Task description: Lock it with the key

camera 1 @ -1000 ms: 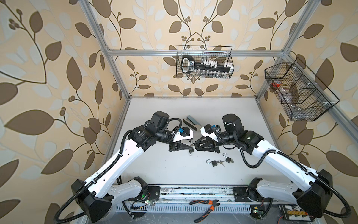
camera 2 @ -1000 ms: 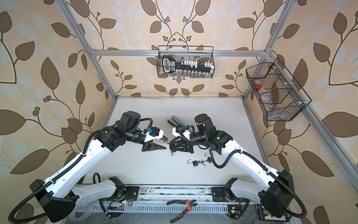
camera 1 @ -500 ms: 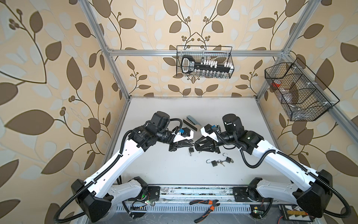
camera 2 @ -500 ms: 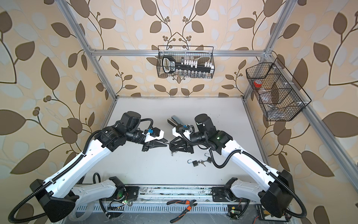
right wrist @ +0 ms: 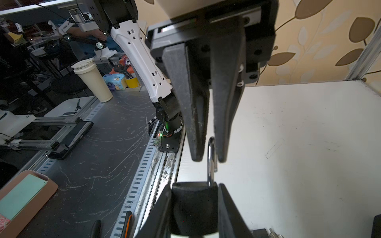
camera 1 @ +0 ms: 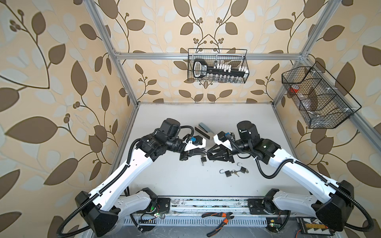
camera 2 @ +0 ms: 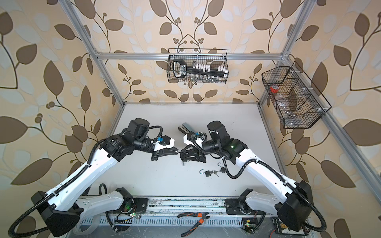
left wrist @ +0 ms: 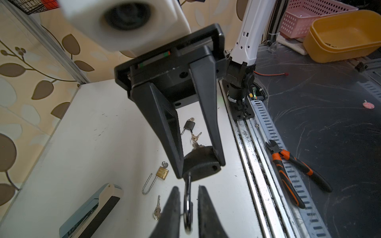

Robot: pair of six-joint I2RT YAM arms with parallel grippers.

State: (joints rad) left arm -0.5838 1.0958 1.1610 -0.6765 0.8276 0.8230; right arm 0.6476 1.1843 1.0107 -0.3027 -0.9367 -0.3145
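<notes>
Mid-table, as I watch from my remote station: the left gripper (right wrist: 208, 159) comes in from the left, its jaws set narrow on either side of the steel shackle (right wrist: 211, 152). A thin gap shows on each side in the left wrist view, so I cannot tell whether the pads actually pinch it. The shackle is open, its free leg clear of the black padlock (left wrist: 201, 162). The padlock is held off the white table (camera 1: 165, 185) at the centre, where the two arms meet tip to tip in both top views. From the right, the right gripper (left wrist: 201, 168) is clamped on the padlock's body, one finger against each side. I cannot see whether a key sits in this lock.

On the table just beside the meeting point lie a brass padlock (left wrist: 162, 172) with its long shackle open and a loose key (left wrist: 157, 206). A grey-blue stapler (camera 1: 204, 128) lies behind them. Further right, near the right gripper, two small black padlocks (camera 1: 228, 173) rest with keys between them. Orange-handled pliers (camera 1: 218, 221) lie on the front rail.
</notes>
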